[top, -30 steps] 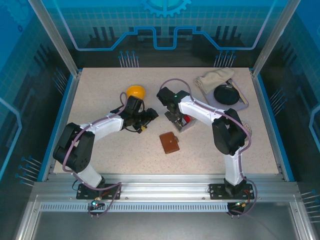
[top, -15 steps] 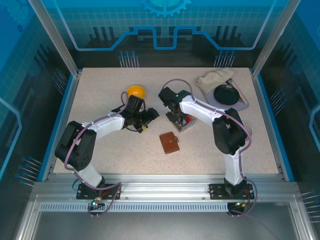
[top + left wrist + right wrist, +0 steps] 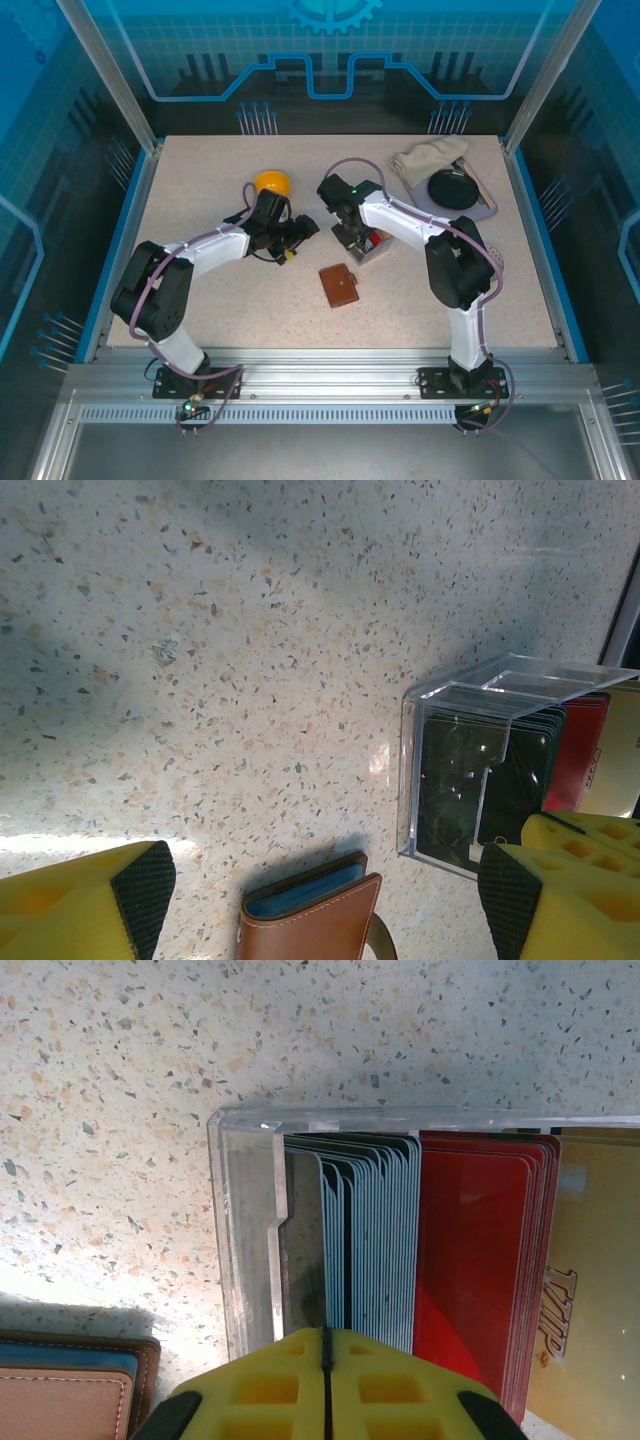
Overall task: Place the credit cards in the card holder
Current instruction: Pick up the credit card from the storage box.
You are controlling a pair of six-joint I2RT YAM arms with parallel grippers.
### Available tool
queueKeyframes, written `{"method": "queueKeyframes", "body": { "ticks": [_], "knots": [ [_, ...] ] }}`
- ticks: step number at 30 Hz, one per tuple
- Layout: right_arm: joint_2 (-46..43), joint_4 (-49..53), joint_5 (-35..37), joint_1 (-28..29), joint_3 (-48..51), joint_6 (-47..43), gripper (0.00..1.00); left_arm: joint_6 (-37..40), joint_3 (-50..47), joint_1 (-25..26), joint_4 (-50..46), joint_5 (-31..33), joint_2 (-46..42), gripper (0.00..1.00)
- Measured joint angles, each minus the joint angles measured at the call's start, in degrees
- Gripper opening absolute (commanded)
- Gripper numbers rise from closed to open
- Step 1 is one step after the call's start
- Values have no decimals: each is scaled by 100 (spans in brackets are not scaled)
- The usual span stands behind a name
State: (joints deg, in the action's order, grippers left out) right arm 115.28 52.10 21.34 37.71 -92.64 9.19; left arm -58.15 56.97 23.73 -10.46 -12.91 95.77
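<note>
A clear plastic rectangular box (image 3: 245,1220) stands on the speckled tabletop (image 3: 200,180) and holds the credit cards on edge, packed face to face. From one side to the other there are dark grey cards (image 3: 300,1240), a thick run of pale blue-white cards (image 3: 375,1240), red cards (image 3: 470,1260) and a gold card (image 3: 590,1290) at the end.

The right claw (image 3: 325,1380) sits at the cards' upper edges over the pale ones, its yellow fingers pressed together. I cannot tell whether a card is pinched between them.

The reddish-brown leather card holder (image 3: 339,285) lies flat on the tabletop just beside the box, on its near side. It is folded, with a blue lining showing at its edge.

The left claw (image 3: 325,885) is spread wide above the bare tabletop and grips nothing.

At the far right corner a flat grey tray (image 3: 487,205) carries a black round object (image 3: 452,188) and a crumpled beige cloth (image 3: 425,160).
</note>
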Motion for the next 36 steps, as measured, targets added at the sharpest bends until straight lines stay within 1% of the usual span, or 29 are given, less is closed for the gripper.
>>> {"method": "queueKeyframes", "body": {
  "ticks": [10, 18, 27, 36],
  "knots": [
    [-76, 140, -94, -2, -7, 2, 7, 2, 44, 0, -20, -4, 31, 83],
    [-352, 225, -448, -109, -15, 46, 3, 4, 48, 0, -22, -44, 33, 83],
    [-562, 245, -1211, -409, -37, 136, 0, 20, 74, 0, 79, -258, 66, 83],
    [-1150, 50, -2280, -916, -7, 404, 0, -4, 74, -66, 774, -763, 72, 83]
  ]
}}
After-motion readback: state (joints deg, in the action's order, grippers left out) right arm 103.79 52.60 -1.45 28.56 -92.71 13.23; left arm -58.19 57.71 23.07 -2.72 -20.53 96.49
